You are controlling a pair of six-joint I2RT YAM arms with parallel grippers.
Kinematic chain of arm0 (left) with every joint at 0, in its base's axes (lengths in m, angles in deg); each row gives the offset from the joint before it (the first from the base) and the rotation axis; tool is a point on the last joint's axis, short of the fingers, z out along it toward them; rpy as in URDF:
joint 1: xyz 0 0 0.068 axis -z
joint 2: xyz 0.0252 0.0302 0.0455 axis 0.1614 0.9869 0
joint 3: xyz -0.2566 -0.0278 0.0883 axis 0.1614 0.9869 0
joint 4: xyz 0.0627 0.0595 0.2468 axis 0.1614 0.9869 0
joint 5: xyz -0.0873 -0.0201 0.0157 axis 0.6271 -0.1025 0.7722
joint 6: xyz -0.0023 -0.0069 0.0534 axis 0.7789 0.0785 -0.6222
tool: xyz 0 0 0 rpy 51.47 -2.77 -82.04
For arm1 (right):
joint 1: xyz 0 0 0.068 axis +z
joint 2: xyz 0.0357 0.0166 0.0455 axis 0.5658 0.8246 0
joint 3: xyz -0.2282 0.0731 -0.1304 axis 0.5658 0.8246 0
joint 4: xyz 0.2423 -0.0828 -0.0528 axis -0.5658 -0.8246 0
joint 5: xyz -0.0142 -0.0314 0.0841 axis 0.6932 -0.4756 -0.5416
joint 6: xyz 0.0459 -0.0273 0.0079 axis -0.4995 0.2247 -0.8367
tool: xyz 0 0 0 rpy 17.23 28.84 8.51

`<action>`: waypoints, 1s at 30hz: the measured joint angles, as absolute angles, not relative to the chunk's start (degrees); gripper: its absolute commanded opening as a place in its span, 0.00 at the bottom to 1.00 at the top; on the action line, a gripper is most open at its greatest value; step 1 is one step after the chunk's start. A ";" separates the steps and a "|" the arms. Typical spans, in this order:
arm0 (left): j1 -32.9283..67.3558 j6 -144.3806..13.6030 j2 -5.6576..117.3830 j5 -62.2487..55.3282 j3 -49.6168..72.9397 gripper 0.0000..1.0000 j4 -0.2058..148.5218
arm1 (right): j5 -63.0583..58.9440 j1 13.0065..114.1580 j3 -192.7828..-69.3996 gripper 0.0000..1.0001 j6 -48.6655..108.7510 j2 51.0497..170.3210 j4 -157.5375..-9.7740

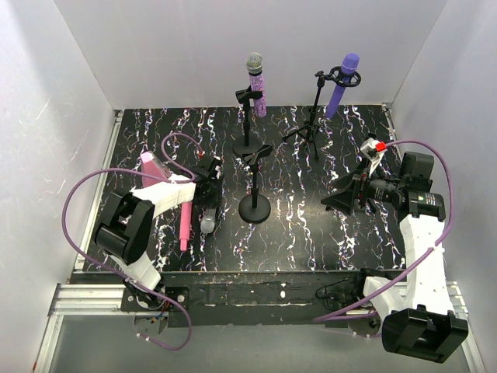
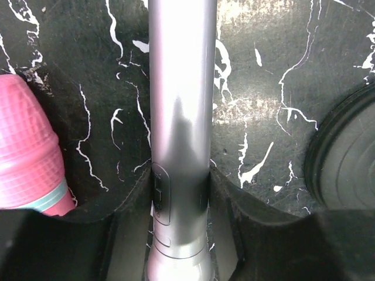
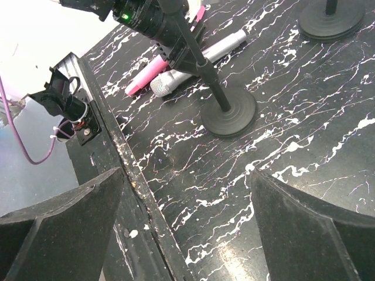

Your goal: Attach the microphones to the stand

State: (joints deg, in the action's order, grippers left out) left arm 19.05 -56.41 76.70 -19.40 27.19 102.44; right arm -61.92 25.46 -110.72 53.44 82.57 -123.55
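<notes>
A silver-grey microphone (image 2: 179, 88) lies flat on the marbled table, its mesh head (image 1: 208, 224) toward the front. My left gripper (image 2: 180, 175) straddles its body near the switch, with a finger pressed against each side. A plain pink microphone (image 1: 185, 221) lies just left of it. The glittery microphone (image 1: 257, 85) and the purple microphone (image 1: 342, 81) stand clipped in the two back stands. The middle stand (image 1: 255, 206) has an empty clip (image 1: 256, 153). My right gripper (image 3: 187, 199) hovers open over the front right of the table, holding nothing.
A pink wedge-shaped object (image 1: 151, 165) sits beside my left arm. The middle stand's round base (image 2: 345, 158) is just right of the left gripper. The table's front rail (image 3: 126, 170) runs nearer the front than my right gripper. White walls close in the left, back and right.
</notes>
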 measured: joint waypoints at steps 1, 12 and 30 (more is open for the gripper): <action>19.05 -56.41 76.73 -19.16 27.19 0.29 102.46 | -61.92 25.46 -110.72 0.95 53.44 82.57 -123.53; 19.05 -59.73 74.47 -12.85 27.93 0.06 103.18 | -62.05 25.46 -110.72 0.95 53.83 82.57 -123.66; 19.07 -67.08 59.66 17.64 26.53 0.02 120.14 | -61.13 38.23 -119.16 0.98 90.16 89.50 -149.58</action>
